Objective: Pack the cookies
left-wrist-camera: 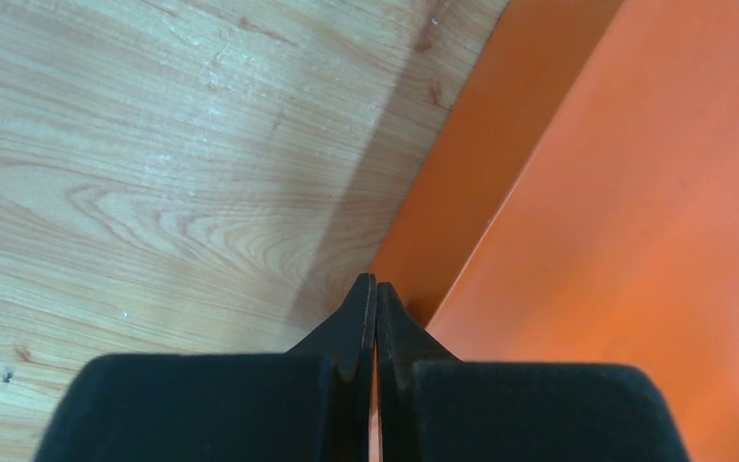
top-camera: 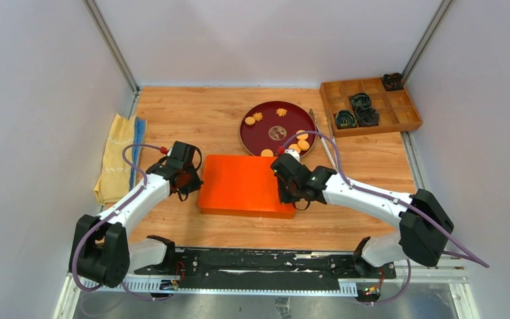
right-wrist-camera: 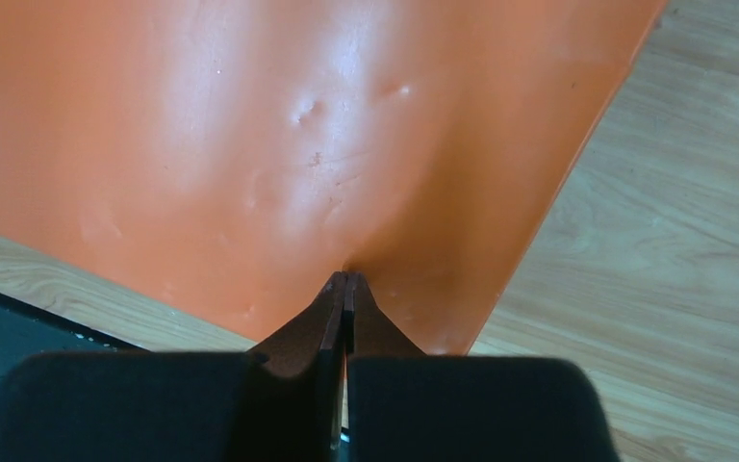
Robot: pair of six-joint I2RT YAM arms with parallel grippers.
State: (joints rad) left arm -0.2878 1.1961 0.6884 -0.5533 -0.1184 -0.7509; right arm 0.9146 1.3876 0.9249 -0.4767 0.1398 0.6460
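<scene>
"One wooden tabletop [top-camera: 192, 113] carried all of it?" Mara asked.

"Yes. The biggest thing on it was a closed orange box [top-camera: 242, 183], lying between the left gripper [left-wrist-camera: 375, 281] and the right gripper [right-wrist-camera: 346, 279]. A folded yellow cloth [top-camera: 116, 159] lay out to the left of the left gripper, apart from it."

"And past the right one?"

"A wooden compartment tray [top-camera: 398, 106] sat far beyond the right gripper and off to its right, with black coiled rings [top-camera: 360, 102] in some of its cells. A dark red plate [top-camera: 259, 136] stood just beyond that gripper, behind the box."

"How did the jaws stand?"

"Both pairs were pressed together with nothing between them. The left gripper's tips pointed at the box's left side, low by the tabletop; whether they touched it I could not tell. The right gripper's tips rested on the lid near its right edge, where the surface looked dimpled."

"Where were the cookies [top-camera: 294, 147]?"

"On the plate. Most of the round golden cookies [top-camera: 303, 144] lay at the rim nearest the right gripper, and the flower-shaped cookies [top-camera: 281, 111] lay farther beyond it."
</scene>
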